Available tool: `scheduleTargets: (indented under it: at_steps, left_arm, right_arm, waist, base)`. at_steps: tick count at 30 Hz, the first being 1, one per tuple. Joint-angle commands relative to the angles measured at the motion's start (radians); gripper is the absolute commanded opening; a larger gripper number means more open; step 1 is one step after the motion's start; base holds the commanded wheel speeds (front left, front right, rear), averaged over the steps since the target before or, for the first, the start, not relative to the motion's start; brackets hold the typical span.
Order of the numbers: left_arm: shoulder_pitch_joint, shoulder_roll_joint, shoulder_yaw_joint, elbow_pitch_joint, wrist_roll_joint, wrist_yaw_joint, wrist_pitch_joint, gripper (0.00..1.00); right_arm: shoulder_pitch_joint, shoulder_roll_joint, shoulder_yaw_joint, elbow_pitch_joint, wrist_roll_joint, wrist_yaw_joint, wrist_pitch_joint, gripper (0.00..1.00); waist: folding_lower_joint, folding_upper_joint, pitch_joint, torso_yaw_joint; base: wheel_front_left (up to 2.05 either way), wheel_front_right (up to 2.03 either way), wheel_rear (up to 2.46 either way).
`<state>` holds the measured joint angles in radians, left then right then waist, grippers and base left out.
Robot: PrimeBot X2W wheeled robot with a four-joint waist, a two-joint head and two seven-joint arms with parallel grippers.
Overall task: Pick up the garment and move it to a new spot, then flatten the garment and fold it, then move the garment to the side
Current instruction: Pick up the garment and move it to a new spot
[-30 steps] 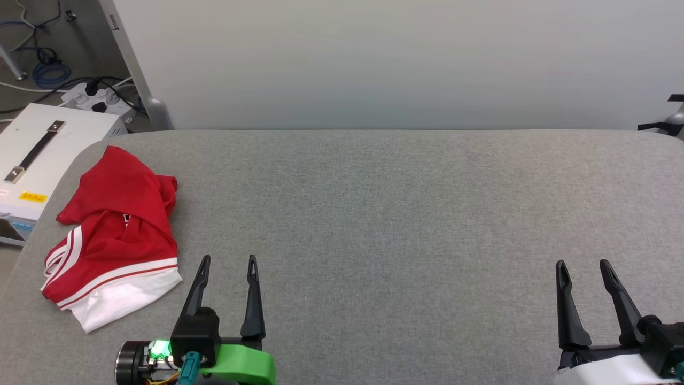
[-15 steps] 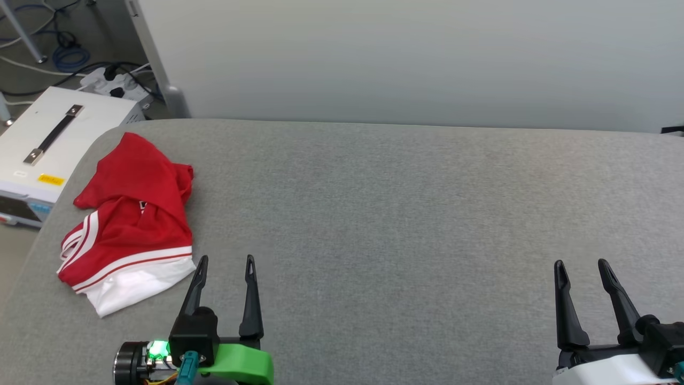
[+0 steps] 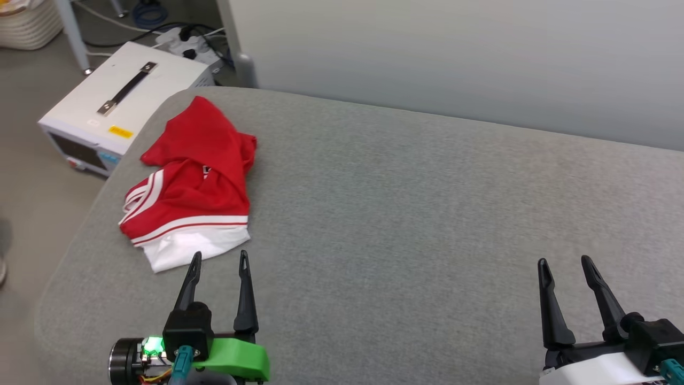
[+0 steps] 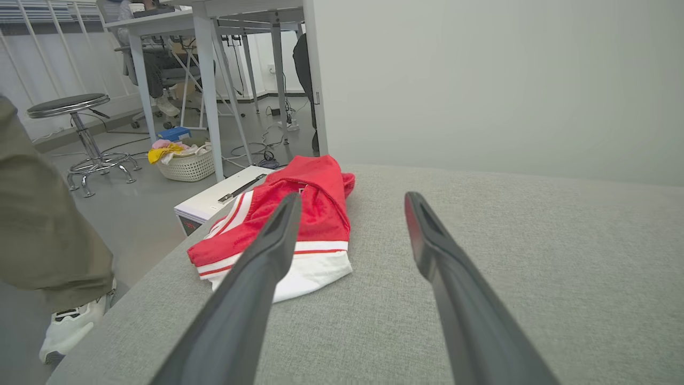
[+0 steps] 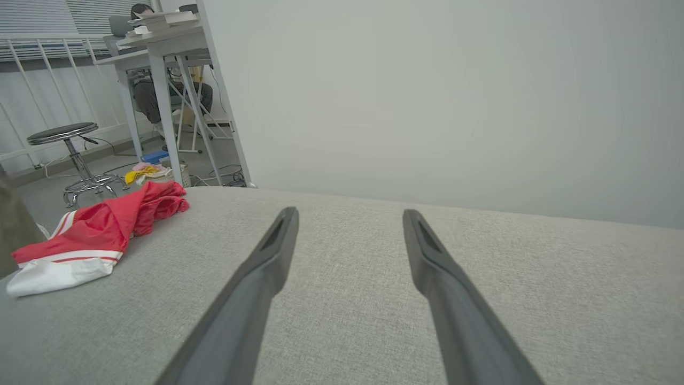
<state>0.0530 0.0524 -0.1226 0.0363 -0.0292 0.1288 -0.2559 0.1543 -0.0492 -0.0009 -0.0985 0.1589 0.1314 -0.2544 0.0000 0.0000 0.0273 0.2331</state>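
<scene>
Two grippers: the left gripper [image 3: 220, 255] and the right gripper [image 3: 565, 261] hover over the near edge of the grey padded surface [image 3: 406, 214], each with its fingers spread wide and nothing between them.
Left reach: the garment [image 3: 192, 187] lies just ahead of the left fingertips and slightly to their left, with its white sleeve end nearest.
Right reach: the right gripper is well apart from the garment, with bare surface between them. A two-handed lift would call for a long crossing, and the arms could crowd each other.
Garment: it is a crumpled heap close to the left edge, towards the far-left corner. The red body is folded over itself, the striped trim shows, and the lettering is mostly hidden.
Grasp risk: the layers are bunched. A pinch on the sleeve alone would likely lift one flap and leave the rest dragging, or twist the heap tighter and make flattening harder.
Edge risk: a push outward instead of a clean lift could slide the cloth over the left edge to the floor.
Beyond the edge: a white box [image 3: 123, 101] with a handle stands on the floor by the far-left corner, where fallen cloth might snag.
Person: a trouser leg [image 4: 37, 224] and a pale shoe [image 4: 69, 331] stand beside the left edge, so a wide leftward swing could strike them.
</scene>
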Motion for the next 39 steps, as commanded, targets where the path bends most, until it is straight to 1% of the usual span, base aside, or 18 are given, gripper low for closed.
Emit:
scheduleTargets:
  at_steps: [1, 7, 12, 17, 20, 22, 27, 31, 36, 39]
  left_arm:
    - [-0.018, -0.002, 0.002, 0.003, -0.007, 0.004, -0.006, 1.00]
    - [-0.019, -0.002, 0.004, 0.007, -0.012, 0.006, -0.006, 1.00]
    - [-0.019, -0.002, 0.009, 0.014, -0.019, 0.004, -0.006, 1.00]
    - [-0.021, -0.002, 0.010, 0.021, -0.031, 0.010, -0.006, 1.00]
    - [-0.032, -0.002, 0.014, 0.025, -0.047, 0.011, -0.006, 1.00]
    - [-0.057, -0.002, 0.023, 0.028, -0.066, 0.005, -0.006, 1.00]
    - [-0.178, 0.001, 0.086, 0.048, -0.080, -0.042, -0.006, 1.00]
    - [-0.331, 0.024, 0.171, 0.082, -0.106, -0.101, -0.006, 1.00]
    - [-0.539, 0.084, 0.259, 0.144, -0.129, -0.188, -0.006, 1.00]
    - [-0.655, 0.133, 0.276, 0.212, -0.142, -0.222, -0.006, 1.00]
  right_arm:
    - [-0.017, -0.001, 0.005, -0.005, -0.002, -0.001, -0.007, 1.00]
    - [-0.022, -0.001, 0.013, -0.005, -0.004, -0.001, -0.007, 1.00]
    - [-0.025, -0.001, 0.022, -0.005, -0.008, -0.001, -0.007, 1.00]
    - [-0.027, -0.001, 0.030, -0.003, -0.009, -0.001, -0.007, 1.00]
    - [-0.029, -0.001, 0.034, -0.004, -0.011, -0.001, -0.007, 1.00]
    - [-0.033, -0.001, 0.038, -0.006, -0.013, -0.001, -0.007, 1.00]
    - [-0.061, -0.001, 0.052, -0.017, -0.035, -0.001, -0.007, 1.00]
    - [-0.096, -0.001, 0.053, -0.034, -0.061, -0.001, -0.007, 1.00]
    - [-0.140, -0.001, 0.056, -0.058, -0.088, -0.001, -0.007, 1.00]
    - [-0.167, -0.001, 0.059, -0.076, -0.101, -0.001, -0.007, 1.00]
  waist:
    - [0.0000, 0.0000, 0.013, 0.059]
    - [0.0000, 0.0000, 0.017, 0.123]
    - [0.0000, 0.0000, 0.020, 0.158]
    - [0.0000, 0.0000, 0.024, 0.178]
    - [0.0000, 0.0000, 0.029, 0.181]
    - [0.0000, 0.0000, 0.038, 0.177]
    - [0.0000, 0.0000, 0.087, 0.151]
    - [0.0000, 0.0000, 0.144, 0.115]
    - [0.0000, 0.0000, 0.220, 0.070]
    - [0.0000, 0.0000, 0.268, 0.049]
  base:
    - [0.00, 0.00, 0.00]
    - [0.00, 0.00, 0.00]
    - [0.00, 0.00, 0.00]
    - [0.00, 0.00, 0.00]
    - [0.00, 0.00, 0.00]
    - [0.00, 0.00, 0.00]
    - [0.00, 0.00, 0.00]
    - [0.00, 0.00, 0.00]
    - [0.00, 0.00, 0.00]
    - [0.00, 0.00, 0.00]
